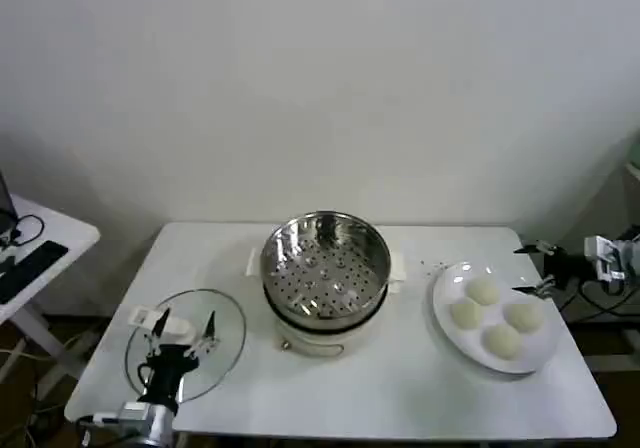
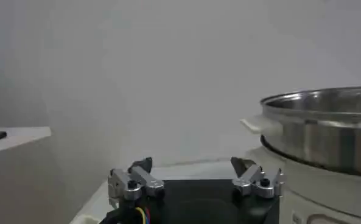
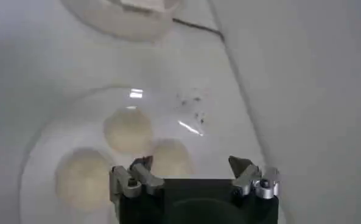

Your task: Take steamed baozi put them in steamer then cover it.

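Right gripper (image 1: 530,268): mine, open and empty, hanging just past the right rim of the plate (image 1: 450,318), fingers pointing in toward the buns.
Left gripper (image 1: 186,333): mine too, spread open and empty, sitting over the glass lid (image 1: 225,313) at the near left of the table (image 1: 400,388); waiting there.
Baozi (image 1: 484,291): four of them, all on the plate at the right, clustered close, none in the steamer yet.
Steamer (image 1: 325,268): centre of the table, uncovered, perforated tray bare; well apart from the plate.
Step, as I read it: first pick not yet made; I'm lining up on the nearest bun from the right.
Wrist look: three buns (image 3: 128,129) below my right fingers (image 3: 134,173), two of them near touching.
Risk one: the buns sit so tight that a finger coming down could shove a neighbour or roll it off the plate.
Risk two: soft dough; squeeze hard and I dent it, squeeze light and it drops on the way across.
Risk three: the plate is near the table's right edge, so a push from my side could slide it.
Risk four: the lid is smooth glass, and a poor grip later could let it slip.
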### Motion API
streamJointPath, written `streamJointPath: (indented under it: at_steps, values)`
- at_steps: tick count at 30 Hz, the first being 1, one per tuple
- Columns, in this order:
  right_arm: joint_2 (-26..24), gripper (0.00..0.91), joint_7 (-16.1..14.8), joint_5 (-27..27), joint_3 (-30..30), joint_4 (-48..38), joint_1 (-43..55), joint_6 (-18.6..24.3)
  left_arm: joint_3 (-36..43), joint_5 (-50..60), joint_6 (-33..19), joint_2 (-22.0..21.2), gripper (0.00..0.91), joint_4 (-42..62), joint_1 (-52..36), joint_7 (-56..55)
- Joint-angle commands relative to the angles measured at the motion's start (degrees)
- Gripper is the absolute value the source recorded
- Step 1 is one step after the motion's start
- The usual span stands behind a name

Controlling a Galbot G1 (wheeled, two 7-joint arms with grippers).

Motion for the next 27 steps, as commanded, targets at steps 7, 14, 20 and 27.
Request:
streamJointPath:
  at_steps: [7,14,20,27]
  values:
    - [11.7,0.907,-4.2,-7.9,-26.1,-14.8,19.4,1.0,-0.7,-0.2,0.6,0.8,0.907,0.1,0.3,-0.1]
    - [13.8,0.907,-2.0,-9.5,-21.7,-15.5,14.5,0.9,-0.5,-0.1,0.8,0.7,0.907,0.1,0.1,-0.1]
    - [15.0,0.907,-1.1,-11.6,-19.9,-15.9,12.2,1.0,-0.5,0.3,0.8,0.7,0.907,0.2,0.1,0.0]
    - [16.4,0.907,-0.3,-13.5,-17.8,-17.8,10.9,1.5,-0.4,0.4,0.9,0.5,0.907,0.3,0.1,-0.1]
